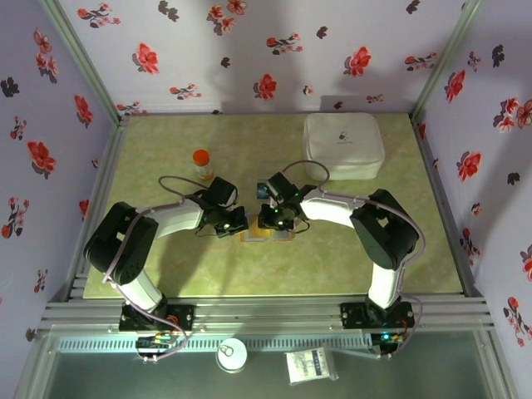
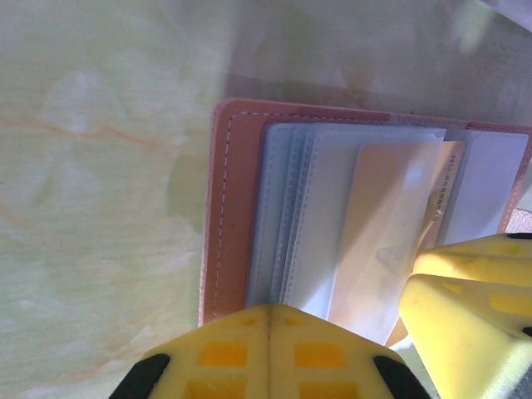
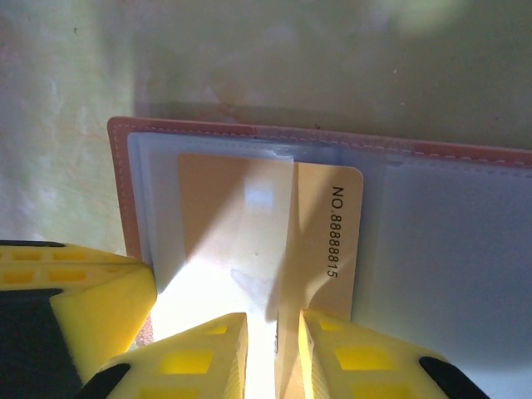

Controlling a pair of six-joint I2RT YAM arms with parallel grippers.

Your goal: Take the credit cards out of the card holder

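Observation:
The card holder [image 1: 268,235] lies open on the table between both grippers. Its pink rim [image 2: 229,208] frames clear plastic sleeves. One of the credit cards [image 3: 328,224], cream-faced with a black printed number, sticks partway out of a sleeve toward the right; it also shows through the plastic [image 2: 391,224]. My left gripper [image 2: 270,309] is shut, its tip resting on the sleeves just inside the rim [image 3: 120,191]. My right gripper [image 3: 274,328] has its fingers a narrow gap apart, tips down on the card, straddling the sleeve's open edge. From above, the left gripper [image 1: 235,223] and right gripper [image 1: 274,220] nearly touch.
A big white rounded box [image 1: 343,145] stands at the back right. A small orange bottle [image 1: 202,163] stands back left of the holder. Flowered walls close in the table on three sides. The other gripper's yellow fingers [image 2: 465,283] crowd the holder's right side.

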